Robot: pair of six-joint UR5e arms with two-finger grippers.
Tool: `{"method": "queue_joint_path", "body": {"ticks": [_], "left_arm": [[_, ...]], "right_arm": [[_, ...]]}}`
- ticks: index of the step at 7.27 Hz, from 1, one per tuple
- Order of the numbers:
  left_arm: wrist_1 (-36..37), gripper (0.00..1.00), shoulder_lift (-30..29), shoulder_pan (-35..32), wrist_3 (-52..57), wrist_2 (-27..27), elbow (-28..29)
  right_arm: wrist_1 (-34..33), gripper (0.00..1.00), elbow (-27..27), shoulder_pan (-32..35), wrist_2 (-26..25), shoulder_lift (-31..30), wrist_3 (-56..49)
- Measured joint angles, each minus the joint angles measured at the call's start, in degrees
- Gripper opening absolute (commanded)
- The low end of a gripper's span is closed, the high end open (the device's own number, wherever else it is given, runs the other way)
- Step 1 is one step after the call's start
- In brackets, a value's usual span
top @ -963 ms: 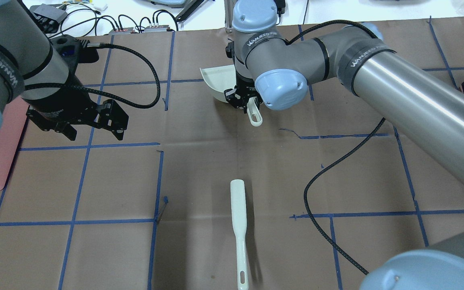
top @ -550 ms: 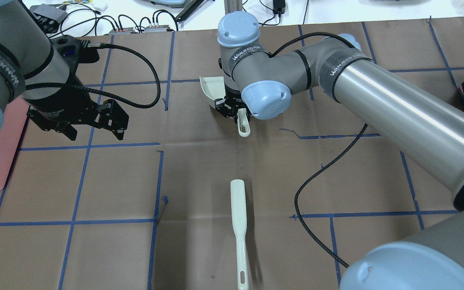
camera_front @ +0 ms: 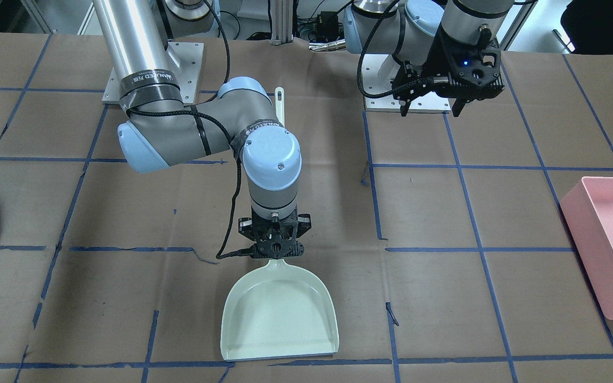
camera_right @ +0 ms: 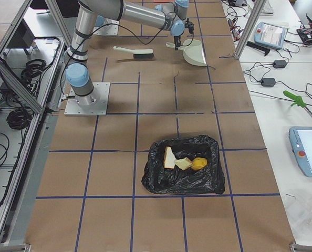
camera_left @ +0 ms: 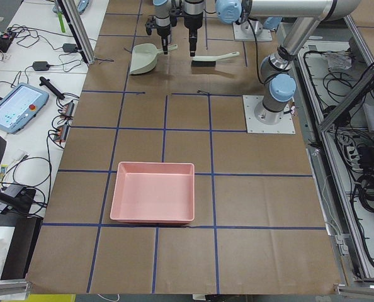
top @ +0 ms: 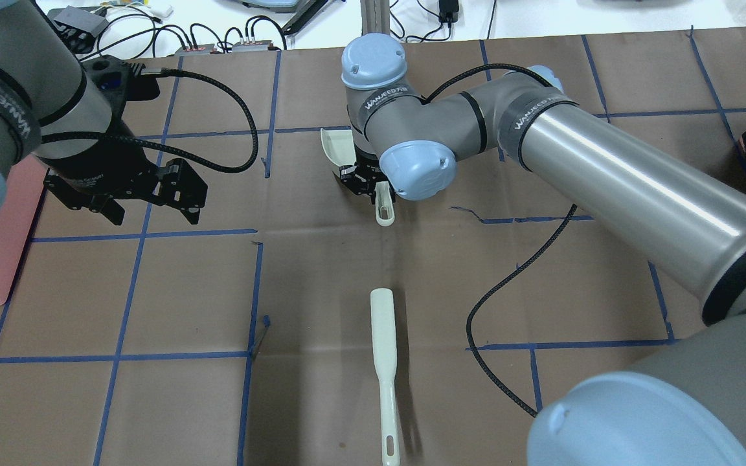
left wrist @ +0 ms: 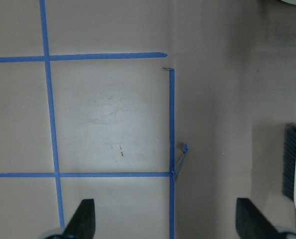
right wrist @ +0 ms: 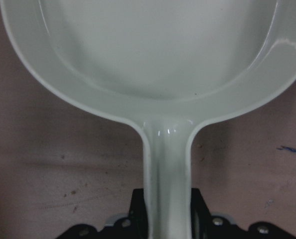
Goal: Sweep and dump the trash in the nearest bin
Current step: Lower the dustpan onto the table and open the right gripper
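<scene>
Currently: dustpan gripped, trash in bin

Right gripper [camera_front: 275, 246] is clamped on the handle of the pale green dustpan [camera_front: 279, 314], pan mouth facing away from the robot. Left gripper [left wrist: 165, 221] hangs empty, fingers wide apart. Bread slices [camera_right: 170, 157] and yellow lump [camera_right: 199, 164] lie inside the black bin [camera_right: 161, 181] — well apart from both arms.

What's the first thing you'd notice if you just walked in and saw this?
The right gripper clamps the handle of an empty pale green dustpan midway along the table. At the end on the robot's right, a black bin holds bread slices and a yellow lump; a pink tray sits at the opposite end.
</scene>
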Motion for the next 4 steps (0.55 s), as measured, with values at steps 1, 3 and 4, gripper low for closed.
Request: {"method": "queue_joint_path", "body": {"ticks": [1,3,4], "left_arm": [[0.00,0.99,0.00,0.00,-0.02,0.00,-0.01],[0.00,0.99,-0.03,0.00,-0.08,-0.01,-0.09],[0.00,0.99,-0.06,0.00,-0.09,-0.01,-0.10]], "right_arm": [[-0.40,0.03,-0.12,0.37,-0.21,0.22,0.75],[-0.62,0.28,-0.20,0.60,-0.41,0.57,1.71],[-0.67,0.81,-0.20,0.62,-0.55,0.88,1.86]]}}
